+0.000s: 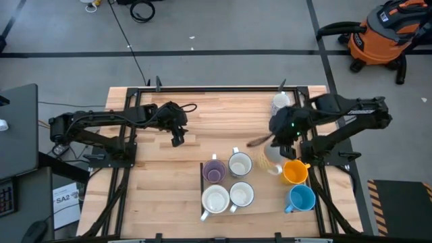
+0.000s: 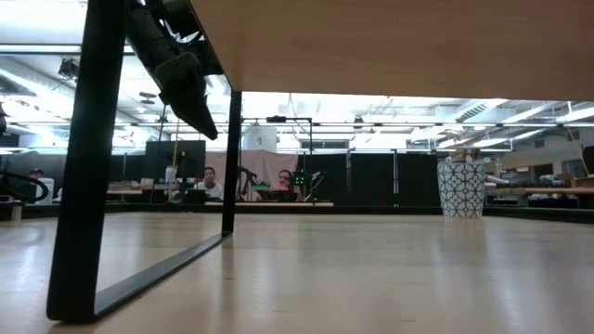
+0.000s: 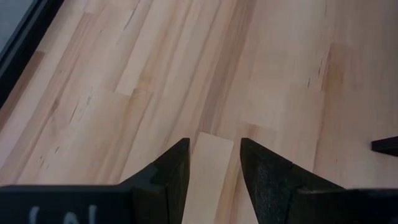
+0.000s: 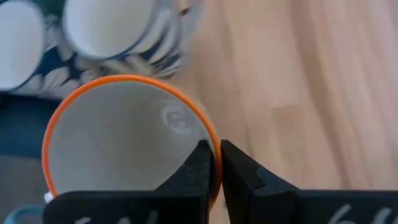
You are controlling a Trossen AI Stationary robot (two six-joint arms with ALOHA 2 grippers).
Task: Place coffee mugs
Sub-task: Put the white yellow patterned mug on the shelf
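We see the right gripper (image 4: pixel 213 163) with jaws pinched on the pale mug's (image 4: pixel 127 140) orange rim, near the table's (image 1: pixel 169 196) right edge; the left gripper (image 3: pixel 213 163) hovers narrowly parted over bare wood.

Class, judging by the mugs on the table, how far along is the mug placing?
Done: four mugs, including the purple mug, form a square. In hand: the right hand pinches the pale mug by its orange rim. Left: the blue mug, the orange mug and the patterned white mug. The left hand hovers open.

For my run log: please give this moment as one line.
right gripper: shut on pale mug's orange rim | left gripper: open, idle over table
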